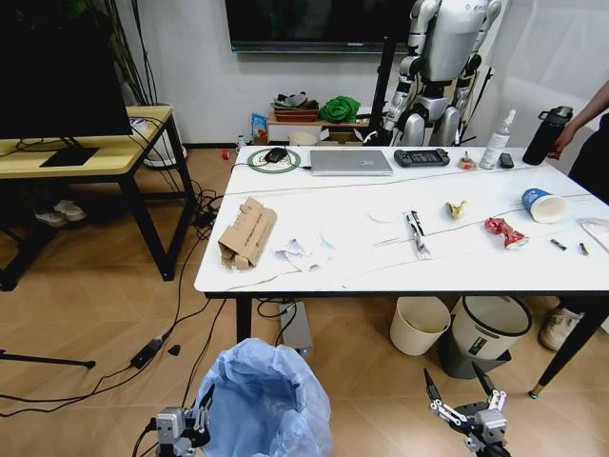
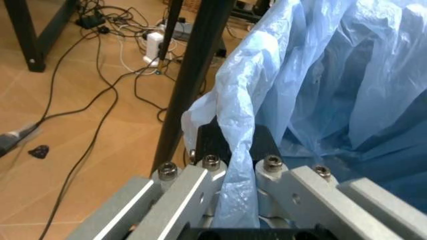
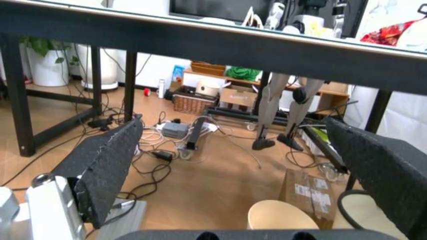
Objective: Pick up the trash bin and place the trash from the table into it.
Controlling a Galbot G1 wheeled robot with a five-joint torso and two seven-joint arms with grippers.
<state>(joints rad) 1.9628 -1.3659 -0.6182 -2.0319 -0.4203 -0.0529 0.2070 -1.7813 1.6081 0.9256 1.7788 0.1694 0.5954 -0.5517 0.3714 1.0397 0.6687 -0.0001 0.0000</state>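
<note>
Overall, three bins, two grippers.

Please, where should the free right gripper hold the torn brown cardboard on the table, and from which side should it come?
The right gripper is best closing across the torn brown cardboard's narrow width from above: it lies flat and long on the table, near the front edge.

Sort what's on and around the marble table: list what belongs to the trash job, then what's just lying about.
Job:
trash bin, its bag pinched by the left gripper
right gripper, open, low before the table
torn cardboard
crumpled paper
red wrapper
yellow wrapper
paper cup

Lying about:
laptop
game controller
cream bin
white bin
</note>
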